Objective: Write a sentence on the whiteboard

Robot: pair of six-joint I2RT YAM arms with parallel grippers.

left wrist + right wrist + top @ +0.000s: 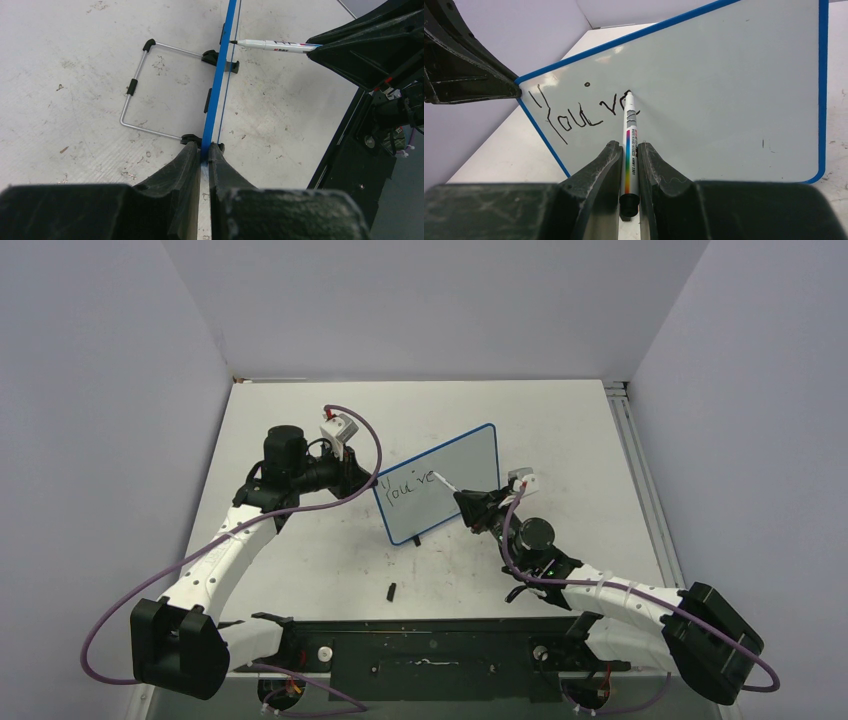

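From the top camera, the whiteboard point(462, 462) stands on its edge about the middle of the desk point(300, 570), its face turned toward the near right corner. My left jaws are clamped on the board's left end. My right jaws are shut on a marker point(446, 482), whose tip is against the board right at the end of the sentence point(405, 487), which reads "You've" so far. A small black piece point(392, 591) lies alone on the desk toward the near edge.

On the left wrist camera I look straight along the whiteboard's point(216, 95) blue frame, which runs into my left jaws, both fingers pressed tight on it. A bent wire stand point(131, 87) lies flat on the desk point(65, 60) behind the board, joined to its black feet. The marker point(272, 46) meets the board from the other side.

On the right wrist camera the marker point(630, 145) sits gripped between my right jaws, tip touching the whiteboard point(724, 90) on the last letter of the sentence point(579, 117). The left jaws pinch the board's upper left corner.
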